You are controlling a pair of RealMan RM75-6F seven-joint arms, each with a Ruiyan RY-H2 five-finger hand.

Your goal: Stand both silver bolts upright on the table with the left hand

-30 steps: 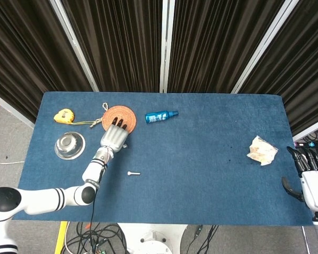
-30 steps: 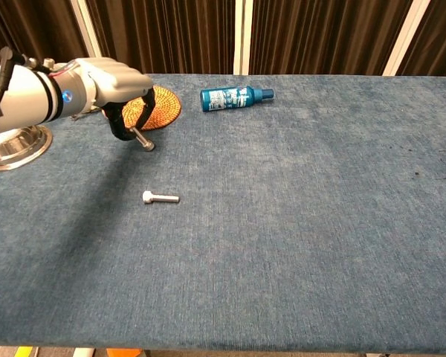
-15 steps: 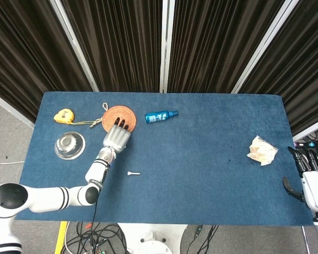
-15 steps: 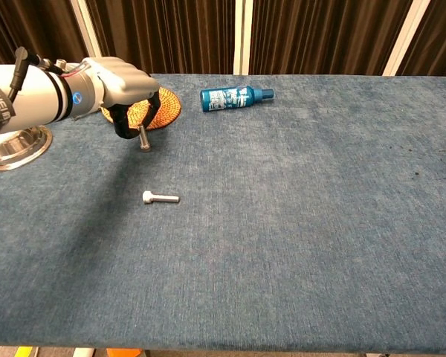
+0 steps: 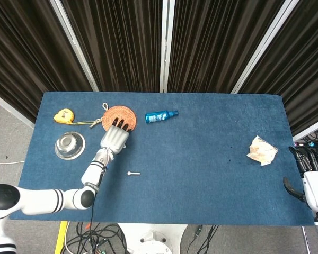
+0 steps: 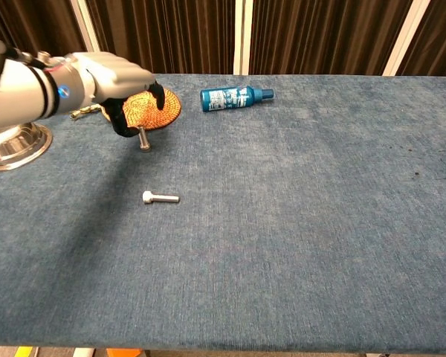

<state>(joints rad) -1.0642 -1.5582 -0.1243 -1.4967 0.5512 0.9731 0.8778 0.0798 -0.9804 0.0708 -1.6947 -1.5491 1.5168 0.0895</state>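
Observation:
One silver bolt [image 6: 143,139] stands upright on its head on the blue table [image 6: 282,223], in front of the orange coaster. My left hand [image 6: 111,74] hovers just over it with the fingers lifted apart; the thumb [image 6: 123,128] stays close beside the bolt's top and a forefinger [image 6: 158,94] is raised clear. In the head view the left hand [image 5: 115,138] hides most of this bolt. The second silver bolt [image 6: 160,198] lies flat on its side nearer the front, also seen as the lying bolt [image 5: 131,173]. My right hand [image 5: 310,177] rests off the table's right edge, holding nothing.
An orange woven coaster [image 6: 154,110] lies behind the standing bolt. A blue bottle [image 6: 235,97] lies on its side at the back. A steel bowl [image 6: 11,145] and a yellow tape measure [image 5: 63,115] are at the left. Crumpled paper [image 5: 262,150] sits at the right.
The bolt went from tilted in my left hand's pinch to standing upright on the table. The fingers have since spread away from it. The lying bolt and right hand have not moved.

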